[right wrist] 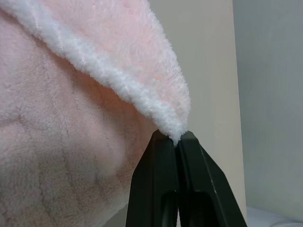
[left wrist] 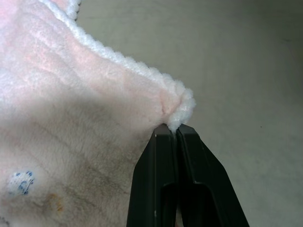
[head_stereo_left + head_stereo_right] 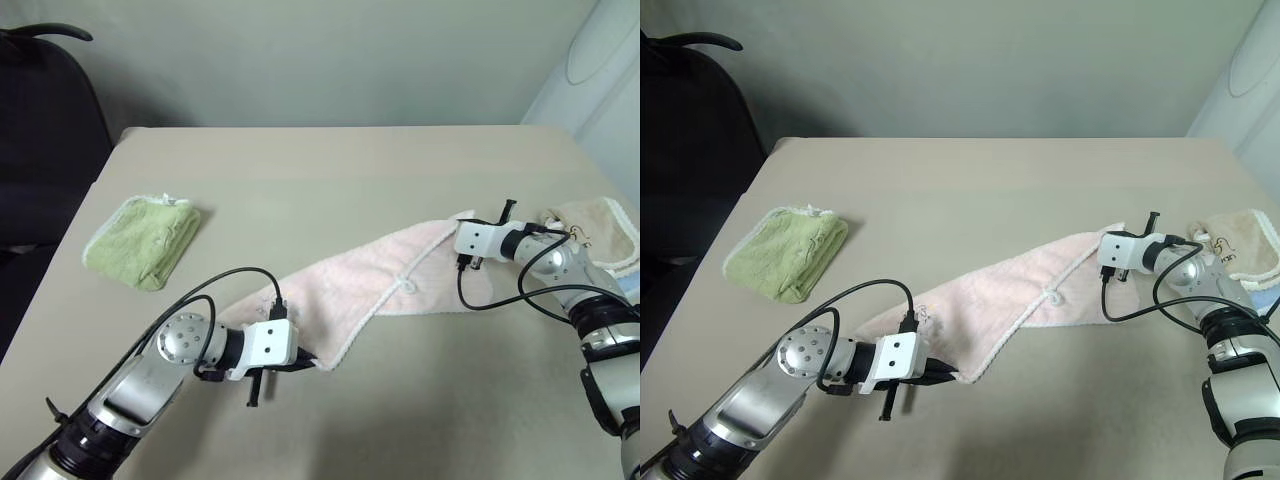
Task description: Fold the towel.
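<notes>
The pale pink towel (image 3: 370, 275) with white corded edging stretches in a long band across the table, from near left to far right. My left gripper (image 2: 176, 128) is shut on the towel's near corner, seen at the front in the left eye view (image 3: 306, 360). Over at the far end, my right gripper (image 1: 176, 137) is shut on the opposite corner, which sits lifted at the right (image 3: 462, 222). A small white loop (image 3: 409, 286) lies on the band's middle. In the left wrist view a small blue embroidered mark (image 2: 20, 182) shows on the pink cloth.
A folded light green towel (image 3: 142, 238) lies at the table's left. At the right edge, behind my right arm, rests a beige towel (image 3: 606, 228) with blue cloth. A dark chair (image 3: 45, 120) stands beyond the table's left corner.
</notes>
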Robot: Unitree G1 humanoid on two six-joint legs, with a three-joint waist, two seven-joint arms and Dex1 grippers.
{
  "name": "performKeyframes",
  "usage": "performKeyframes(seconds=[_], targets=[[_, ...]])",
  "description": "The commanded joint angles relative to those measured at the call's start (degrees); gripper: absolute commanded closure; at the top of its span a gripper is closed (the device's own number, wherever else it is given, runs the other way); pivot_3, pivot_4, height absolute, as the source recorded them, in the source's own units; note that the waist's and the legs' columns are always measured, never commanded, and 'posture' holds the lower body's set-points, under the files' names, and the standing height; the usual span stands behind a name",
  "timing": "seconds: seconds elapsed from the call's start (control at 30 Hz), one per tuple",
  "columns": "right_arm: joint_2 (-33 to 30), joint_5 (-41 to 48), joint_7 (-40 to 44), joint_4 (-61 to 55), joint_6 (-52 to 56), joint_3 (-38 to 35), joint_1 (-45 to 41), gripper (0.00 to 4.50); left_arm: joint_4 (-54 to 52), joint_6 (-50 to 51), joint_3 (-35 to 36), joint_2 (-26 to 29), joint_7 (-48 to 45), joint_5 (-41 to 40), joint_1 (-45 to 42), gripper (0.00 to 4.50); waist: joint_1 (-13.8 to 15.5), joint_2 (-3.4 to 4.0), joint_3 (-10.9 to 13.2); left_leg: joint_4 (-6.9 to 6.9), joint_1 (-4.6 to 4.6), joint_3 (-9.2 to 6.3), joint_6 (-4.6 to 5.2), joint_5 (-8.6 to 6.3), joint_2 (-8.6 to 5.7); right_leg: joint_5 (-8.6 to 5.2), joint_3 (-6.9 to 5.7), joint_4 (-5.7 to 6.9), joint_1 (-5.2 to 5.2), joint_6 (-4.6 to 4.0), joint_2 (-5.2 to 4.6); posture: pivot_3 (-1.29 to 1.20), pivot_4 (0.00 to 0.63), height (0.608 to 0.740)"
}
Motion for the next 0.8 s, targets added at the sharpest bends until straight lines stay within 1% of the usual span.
performKeyframes(seconds=[0.03,0.2,0.27,0.37,0.4,0.47,0.63,0.73,0.8], targets=[[-1.11,1.34,0.51,-0.42,-0.49,-2.0,-1.22,4.5,-5.0,6.1,5.53,-1.64,1.24,-9.07,0.35,4.46,0.02,0.0,0.0,0.01,0.0,0.0,-0.01,0.01,0.0,0.0,0.0,0.0,0.0,0.01,0.0,0.0,0.15,0.74],[-4.03,2.62,1.35,-0.55,-0.94,-3.58,-0.78,4.5,-6.97,15.09,17.5,-5.0,7.99,-21.98,-2.1,4.46,0.1,0.0,0.0,0.01,0.0,0.01,-0.31,0.18,-0.01,0.0,-0.01,0.01,0.02,0.01,0.01,0.0,0.15,0.74],[-5.56,3.15,1.09,0.03,-0.87,-4.61,-0.72,4.5,-6.05,18.19,23.19,-7.85,13.58,-27.86,-6.03,4.46,0.27,0.0,0.0,0.02,0.0,0.02,-0.52,0.31,-0.01,0.01,-0.02,0.01,0.04,0.02,0.01,0.0,0.15,0.74],[-7.15,4.57,1.04,0.98,-0.02,-6.63,-1.4,4.5,-1.54,22.3,29.55,-13.28,24.99,-34.42,-15.99,4.46,0.44,0.0,0.0,0.07,0.05,0.01,-0.53,0.33,-0.01,0.02,-0.04,-0.01,0.14,0.04,0.0,0.0,0.15,0.74],[-7.31,5.01,1.07,1.49,0.43,-7.24,-2.03,4.5,0.22,22.78,30.34,-14.47,27.25,-34.84,-18.85,4.46,0.41,0.0,0.0,0.14,0.06,0.01,-0.52,0.34,-0.01,0.04,-0.04,-0.02,0.17,0.07,0.01,0.0,0.15,0.74],[-7.44,5.47,0.68,3.26,1.45,-8.16,-4.08,4.5,3.97,21.56,30.1,-16.44,30.31,-32.84,-23.98,4.46,0.06,0.01,0.0,0.18,0.1,0.04,-0.51,0.34,0.0,0.05,-0.01,-0.03,0.19,0.09,0.01,0.0,0.15,0.74],[-7.41,2.98,-2.18,9.63,2.15,-7.28,-13.24,4.5,18.96,12.59,26.16,-20.19,32.2,-23.58,-36.73,4.46,-0.23,0.04,-0.01,0.19,0.11,0.14,-0.45,0.39,-0.01,0.08,0.09,-0.03,0.12,0.14,0.01,0.0,0.15,0.74],[-8.68,3.64,-1.9,12.31,1.91,-8.07,-18.89,4.5,25.91,9.1,27.82,-20.9,31.25,-23.19,-44.58,4.46,-0.2,0.01,0.03,0.22,-0.07,0.14,-0.44,0.39,-0.01,0.09,0.1,-0.03,-0.05,0.15,0.02,0.0,0.15,0.74],[-9.98,4.37,-0.91,12.97,1.41,-8.73,-21.45,4.5,28.19,8.35,29.23,-20.26,29.97,-24.22,-47.65,4.46,-0.12,0.02,0.03,0.21,-0.23,0.12,-0.44,0.45,-0.02,0.1,0.09,-0.03,-0.18,0.17,0.01,0.0,0.15,0.74]])
